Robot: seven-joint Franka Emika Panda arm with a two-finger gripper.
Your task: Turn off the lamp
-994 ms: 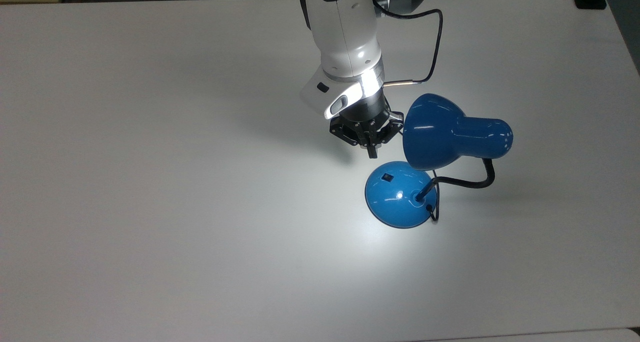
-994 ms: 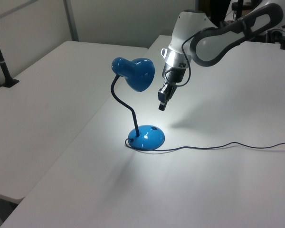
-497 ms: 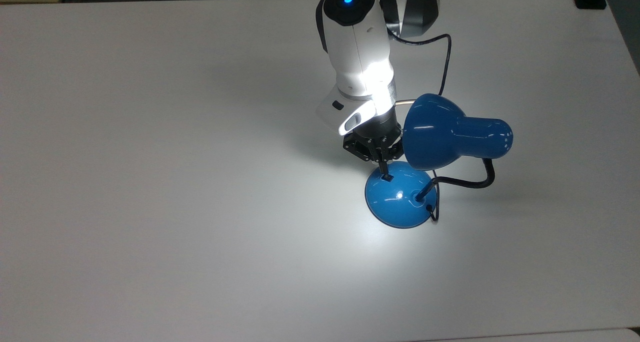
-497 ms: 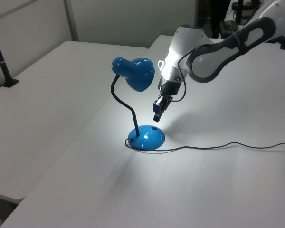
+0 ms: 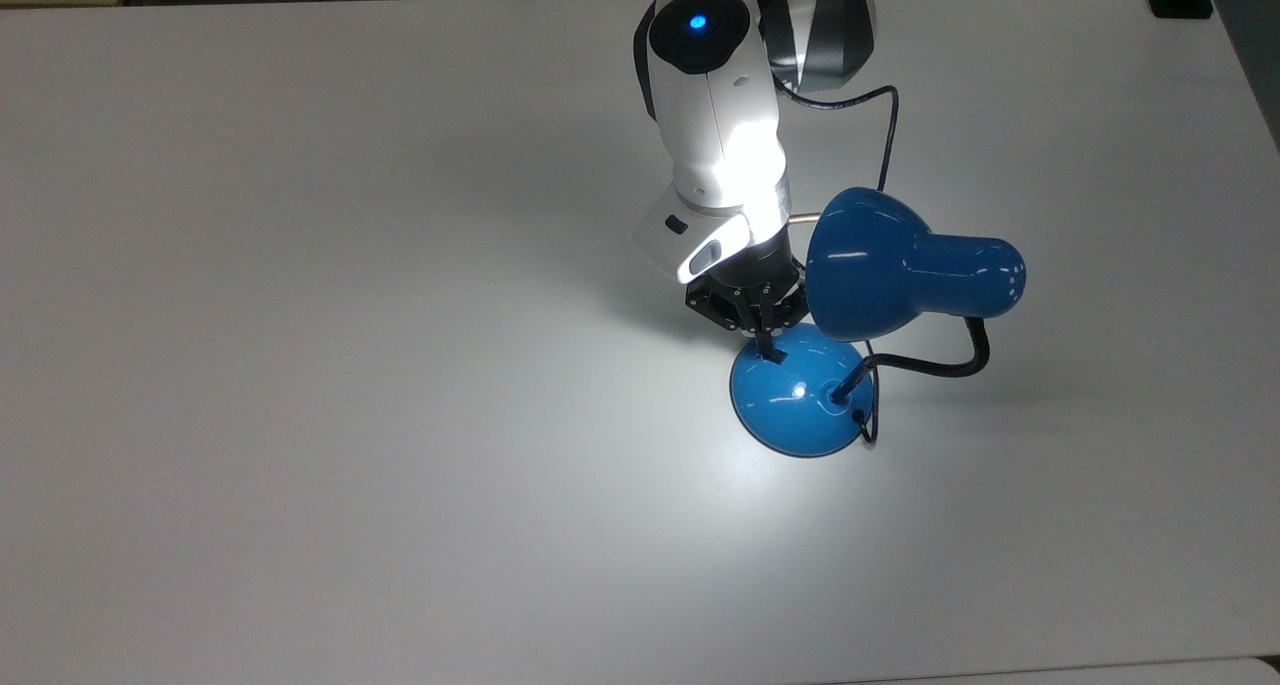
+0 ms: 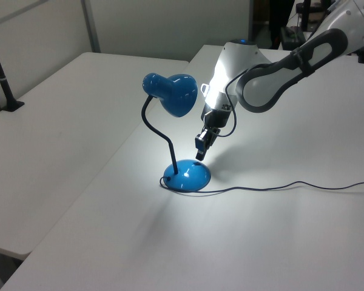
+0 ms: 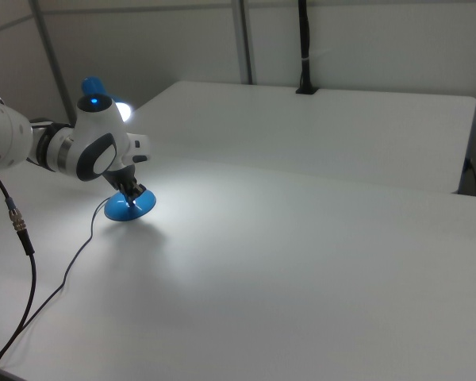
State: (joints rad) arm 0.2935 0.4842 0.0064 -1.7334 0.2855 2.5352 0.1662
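The lamp point(image 5: 880, 315) stands on the white table point(image 5: 300, 365), right of centre in the top view, and it is lit: a bright pool of light spreads over the table around its round blue base point(image 5: 800, 400). Its bell-shaped shade point(image 5: 870, 263) hangs above the base's far right side in the top view, carried on a black bendy neck point(image 5: 945, 365) that loops out to the top view's right and comes down into the top of the base. In the left view the shade point(image 6: 176, 92) sits high over the base point(image 6: 187, 176), and a thin dark cord point(image 6: 279, 186) trails from the base across the table toward the left view's right. The arm point(image 5: 715, 115) reaches down from the far edge of the table, its white wrist brightly lit by the lamp. The jaws point(image 5: 768, 349) look drawn together into one narrow tip with nothing held between them, and that tip is just above the upper left of the base in the top view, at the spot of the small black switch. In the right view the jaws point(image 7: 132, 190) come down toward the base point(image 7: 131, 206) at the right view's left.
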